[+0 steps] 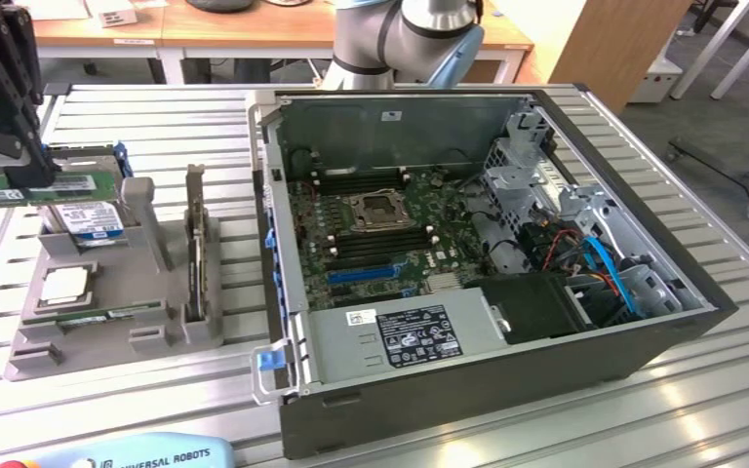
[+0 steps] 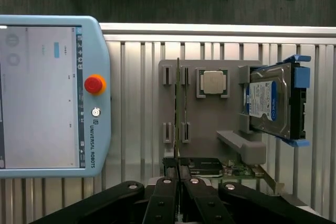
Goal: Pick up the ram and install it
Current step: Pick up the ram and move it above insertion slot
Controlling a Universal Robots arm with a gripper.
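the black end effector (image 1: pixel 26 175) is clamped shut on the long, thin green ram stick with a white label (image 1: pixel 73 185), gripping its flat faces, likely to keep it level. the grey parts holder (image 1: pixel 36 356) lies below, the open dark computer case (image 1: pixel 479 400) well aside.

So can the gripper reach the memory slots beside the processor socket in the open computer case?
Probably yes: the gripper, shut on the ram, hangs beside the case, whose side lies open, and nothing stands over the memory slots.
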